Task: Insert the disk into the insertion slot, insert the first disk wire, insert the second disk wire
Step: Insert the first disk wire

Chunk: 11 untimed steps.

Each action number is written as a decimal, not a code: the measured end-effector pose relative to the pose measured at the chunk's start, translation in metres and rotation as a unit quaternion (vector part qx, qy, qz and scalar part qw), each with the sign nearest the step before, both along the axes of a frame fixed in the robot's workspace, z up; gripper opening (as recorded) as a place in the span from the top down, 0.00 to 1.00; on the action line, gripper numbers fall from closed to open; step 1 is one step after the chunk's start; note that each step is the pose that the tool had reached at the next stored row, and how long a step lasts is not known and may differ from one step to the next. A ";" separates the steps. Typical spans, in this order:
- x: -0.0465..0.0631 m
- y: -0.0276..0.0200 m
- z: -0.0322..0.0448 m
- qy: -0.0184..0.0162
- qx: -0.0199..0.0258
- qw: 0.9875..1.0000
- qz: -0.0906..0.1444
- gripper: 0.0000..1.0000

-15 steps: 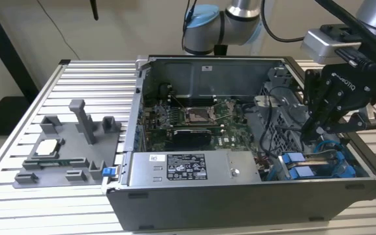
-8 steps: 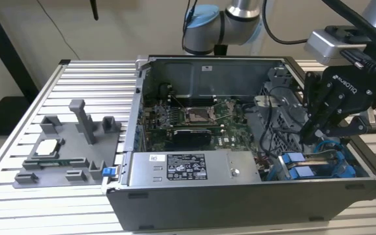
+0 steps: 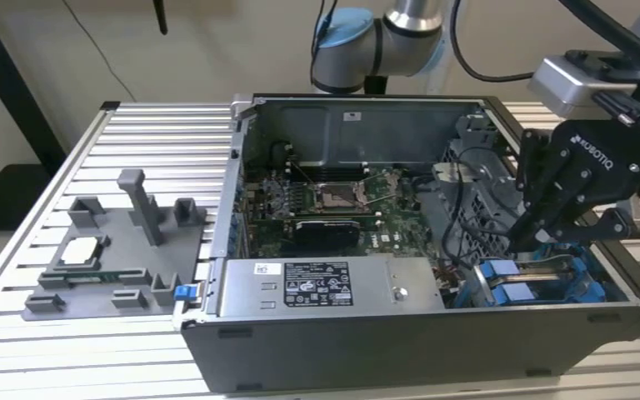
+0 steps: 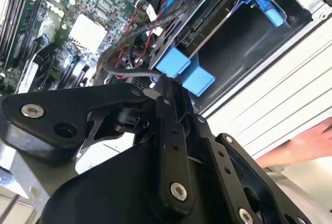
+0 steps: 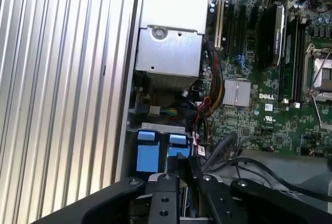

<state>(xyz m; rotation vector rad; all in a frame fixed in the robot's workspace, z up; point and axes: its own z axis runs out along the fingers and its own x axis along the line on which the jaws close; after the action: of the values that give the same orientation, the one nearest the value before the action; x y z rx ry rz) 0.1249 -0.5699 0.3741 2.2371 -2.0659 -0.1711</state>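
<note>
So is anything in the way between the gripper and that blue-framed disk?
Nothing visible seems to be. The gripper sits right at the disk in its blue carrier, and black cables crowd in beside it.

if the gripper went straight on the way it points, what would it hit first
Probably the disk's blue tabs, ahead of the gripper in the first wrist view; depth unclear, so the black cable beside them could come first.

Three patches of print near the arm's tool, none read out here.
White lettering (image 3: 592, 154) runs along the gripper (image 3: 537, 240) body. A black-and-white label (image 3: 314, 283) sits on the power-supply box (image 3: 409, 287) beside it, and a small white sticker (image 3: 352, 116) on the case's back wall (image 3: 420, 125) beyond.
</note>
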 end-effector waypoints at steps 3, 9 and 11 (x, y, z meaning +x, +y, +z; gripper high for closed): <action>0.003 -0.0066 -0.0024 0.000 0.000 1.000 0.000 1.00; 0.012 -0.0137 -0.0069 0.000 0.003 1.000 0.000 1.00; 0.016 -0.0148 -0.0079 0.000 0.004 1.000 0.000 1.00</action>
<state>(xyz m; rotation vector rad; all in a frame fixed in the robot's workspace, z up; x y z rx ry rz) 0.1409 -0.5846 0.3662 2.2413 -2.0686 -0.1797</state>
